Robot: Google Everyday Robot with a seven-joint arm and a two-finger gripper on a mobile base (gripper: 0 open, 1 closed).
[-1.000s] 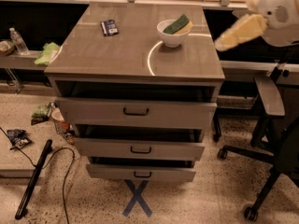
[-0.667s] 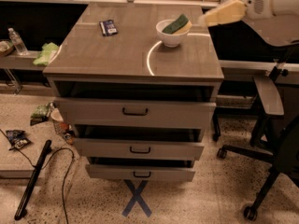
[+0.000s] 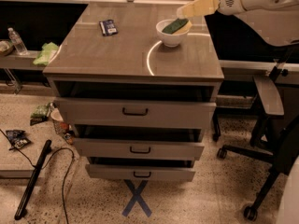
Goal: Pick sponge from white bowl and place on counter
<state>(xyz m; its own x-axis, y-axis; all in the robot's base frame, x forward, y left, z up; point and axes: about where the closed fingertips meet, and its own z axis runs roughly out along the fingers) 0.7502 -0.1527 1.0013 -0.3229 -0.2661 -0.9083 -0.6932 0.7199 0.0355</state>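
The white bowl (image 3: 171,33) stands on the counter (image 3: 126,50) near its back right corner. The sponge (image 3: 177,26) lies in the bowl, dark green face up with a yellow edge showing, and it sticks out over the right rim. My gripper (image 3: 183,12) comes in from the upper right on a white arm. Its cream-coloured tip hovers just above and slightly right of the sponge.
A small dark blue packet (image 3: 108,27) lies on the counter at the back left. The three drawers (image 3: 135,111) stand partly open. A light green cloth (image 3: 46,53) and a water bottle (image 3: 17,41) sit on a shelf to the left. An office chair (image 3: 266,120) stands at the right.
My gripper has swung in from the right of the counter, leftward and toward the bowl, and now hangs just above the sponge. The bowl and sponge have not moved.
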